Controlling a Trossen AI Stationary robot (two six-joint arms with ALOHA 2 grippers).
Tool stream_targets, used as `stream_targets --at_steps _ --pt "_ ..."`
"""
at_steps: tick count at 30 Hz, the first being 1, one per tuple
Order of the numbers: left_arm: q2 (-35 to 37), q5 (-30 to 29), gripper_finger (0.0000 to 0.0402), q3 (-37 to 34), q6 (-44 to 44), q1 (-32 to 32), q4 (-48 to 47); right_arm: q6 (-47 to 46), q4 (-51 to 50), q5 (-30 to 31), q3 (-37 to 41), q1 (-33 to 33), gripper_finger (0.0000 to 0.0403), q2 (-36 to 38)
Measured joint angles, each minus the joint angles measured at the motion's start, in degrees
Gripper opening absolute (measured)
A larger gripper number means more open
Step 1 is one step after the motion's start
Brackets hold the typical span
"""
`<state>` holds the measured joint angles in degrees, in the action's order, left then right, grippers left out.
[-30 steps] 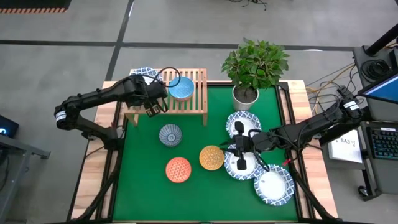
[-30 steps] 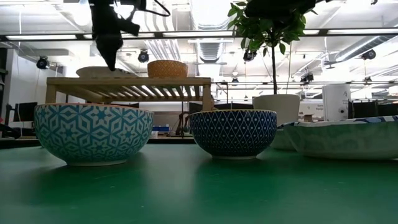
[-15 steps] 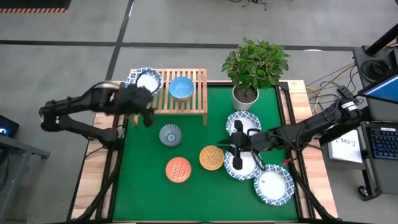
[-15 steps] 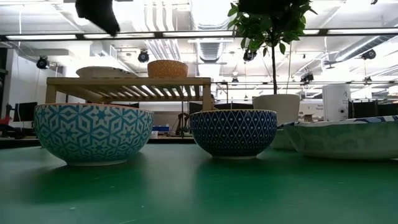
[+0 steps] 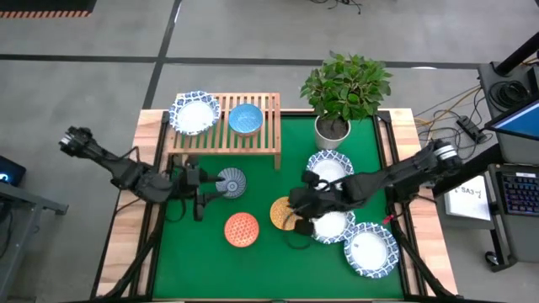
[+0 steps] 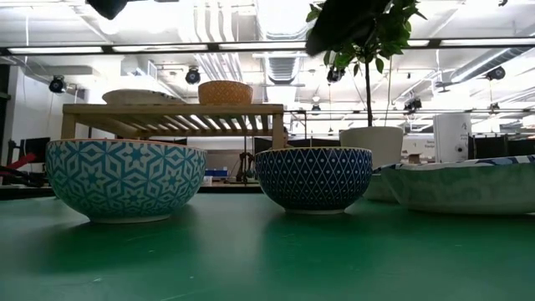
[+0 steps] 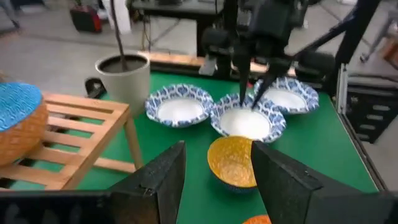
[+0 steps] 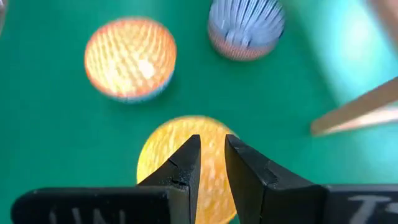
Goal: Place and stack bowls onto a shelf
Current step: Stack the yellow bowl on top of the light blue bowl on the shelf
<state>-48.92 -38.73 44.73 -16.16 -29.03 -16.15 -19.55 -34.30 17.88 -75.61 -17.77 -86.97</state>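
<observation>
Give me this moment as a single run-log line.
shelf: one white bowl, light blue bowl | left gripper: open, high above table | right gripper: narrow gap, empty, over yellow-orange bowl

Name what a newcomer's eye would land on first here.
The wooden shelf at the table's back-left edge, bearing a white bowl and a light blue bowl. On the green mat, the right gripper hovers over the yellow-orange bowl; the left gripper, open, hovers high above the table.

Grey floor [image 5: 84, 34] (dark seams) under bright ceiling lights [image 6: 276, 17].
</observation>
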Motion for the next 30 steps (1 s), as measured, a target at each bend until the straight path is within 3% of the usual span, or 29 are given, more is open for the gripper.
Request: stream_targets --at_steps 4,12,21,30 --pt "2.3 -4.3 0.0166 -2.8 0.2 -2.1 0.3 -0.8 -7.2 -6.1 -7.2 0.4 0.0063 -6.5" --pt "8.7 -4.3 0.0166 -10.5 -3.6 -5.0 1.1 -4.6 -18.2 -15.4 -18.0 0.5 0.0063 -16.9" --pt "14.0 -3.0 0.0166 -13.3 -4.3 -6.1 1.6 -5.0 -20.0 -16.6 -21.6 0.2 0.0063 -23.7" --pt "14.5 -2.4 0.0166 -13.6 -3.1 -6.3 1.6 -6.8 -19.9 -18.0 -22.3 -0.8 0.0063 -26.9"
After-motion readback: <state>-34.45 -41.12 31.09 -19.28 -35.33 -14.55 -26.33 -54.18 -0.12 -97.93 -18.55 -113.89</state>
